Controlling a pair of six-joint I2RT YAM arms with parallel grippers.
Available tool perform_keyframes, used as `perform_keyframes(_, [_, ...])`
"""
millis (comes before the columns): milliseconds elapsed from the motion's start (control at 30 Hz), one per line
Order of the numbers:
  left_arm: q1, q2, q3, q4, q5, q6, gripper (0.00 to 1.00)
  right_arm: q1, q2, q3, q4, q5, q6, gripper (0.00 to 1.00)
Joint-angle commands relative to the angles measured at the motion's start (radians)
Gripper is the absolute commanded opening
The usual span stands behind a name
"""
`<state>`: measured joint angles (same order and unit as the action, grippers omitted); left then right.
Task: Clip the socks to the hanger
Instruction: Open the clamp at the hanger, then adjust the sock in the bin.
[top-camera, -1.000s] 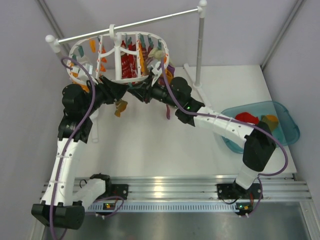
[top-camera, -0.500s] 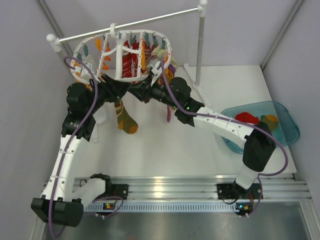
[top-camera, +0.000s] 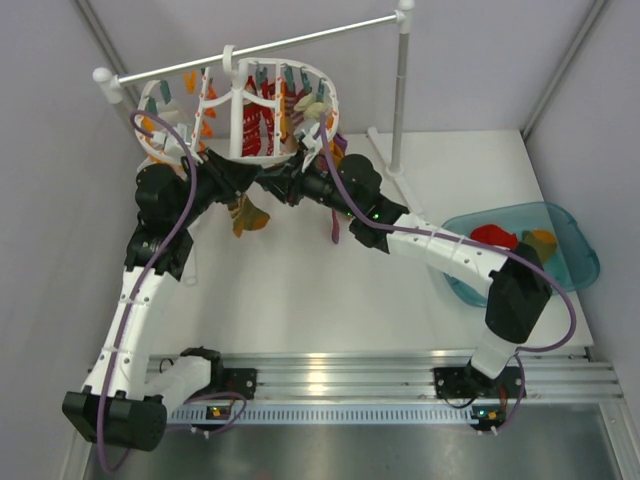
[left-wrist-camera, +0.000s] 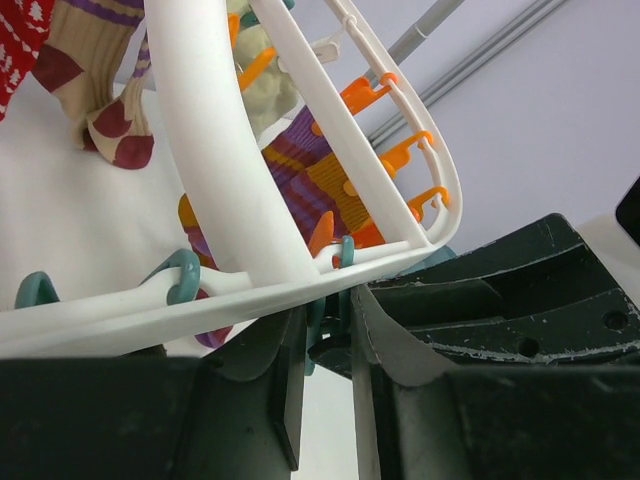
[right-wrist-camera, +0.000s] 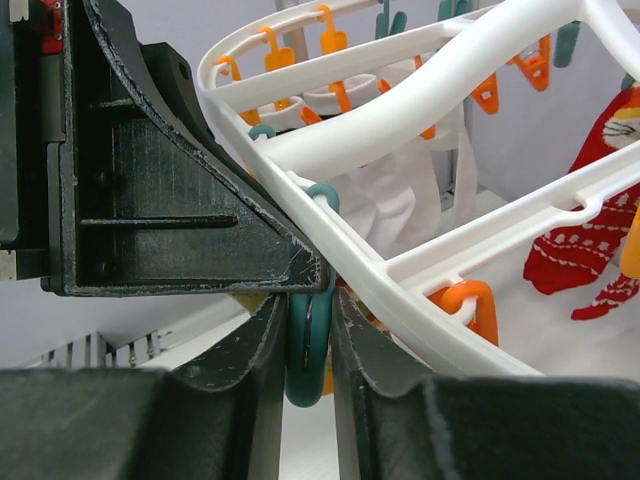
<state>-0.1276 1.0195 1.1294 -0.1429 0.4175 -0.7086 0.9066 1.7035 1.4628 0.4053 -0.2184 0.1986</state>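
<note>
Your right end effector (right-wrist-camera: 308, 318) is clamped on a teal clip (right-wrist-camera: 307, 350) hanging under the rim of the hanger (right-wrist-camera: 420, 112). Your left end effector (left-wrist-camera: 328, 322) meets it at that spot, nearly closed, but you cannot tell whether it grips anything. 1 zigzag sock (top-camera: 247, 215) dangles just below both of them, above the bench (top-camera: 300, 290).

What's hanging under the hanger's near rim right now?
A zigzag sock dangles below the hanger rim. Its top is hidden behind the left gripper and the right gripper, which pinches a teal clip.
</note>
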Motion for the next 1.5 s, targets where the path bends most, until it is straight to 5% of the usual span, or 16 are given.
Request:
perform_keyframes(0, [0.002, 0.013, 0.009, 0.025, -0.023, 0.001, 0.00, 0.025, -0.054, 0.018, -0.041, -0.087, -0.022, 0.28])
perform_keyframes(200, [0.003, 0.001, -0.002, 0.019, -0.023, 0.014, 0.00, -0.034, -0.171, -0.034, -0.198, -0.147, -0.080, 0.54])
perform_keyframes(333, [0.003, -0.009, -0.010, 0.023, -0.019, 0.027, 0.00, -0.081, -0.300, -0.130, -0.362, -0.203, -0.142, 0.87])
perform_keyframes(433, [0.003, -0.018, -0.019, 0.025, -0.019, 0.032, 0.00, -0.159, -0.436, -0.217, -0.493, -0.262, -0.174, 1.00])
perform_keyframes(600, [0.003, -0.038, -0.031, 0.031, -0.016, 0.047, 0.00, -0.394, -0.541, -0.231, -0.805, -0.331, -0.338, 1.00])
perform_keyframes(800, [0.003, -0.062, -0.053, 0.051, -0.017, 0.054, 0.00, -0.733, -0.610, -0.266, -1.074, -0.054, -0.331, 0.98])
perform_keyframes(900, [0.003, -0.070, -0.054, 0.061, -0.014, 0.054, 0.00, -0.934, -0.639, -0.324, -1.097, 0.144, -0.243, 0.85])
perform_keyframes(1167, [0.003, -0.061, -0.042, 0.086, -0.011, 0.046, 0.00, -1.452, -0.492, -0.326, -1.093, 0.272, -0.101, 0.59])
perform_keyframes(1467, [0.005, -0.075, -0.049, 0.089, -0.023, 0.047, 0.00, -1.585, -0.337, -0.354, -0.950, 0.283, -0.038, 0.59])
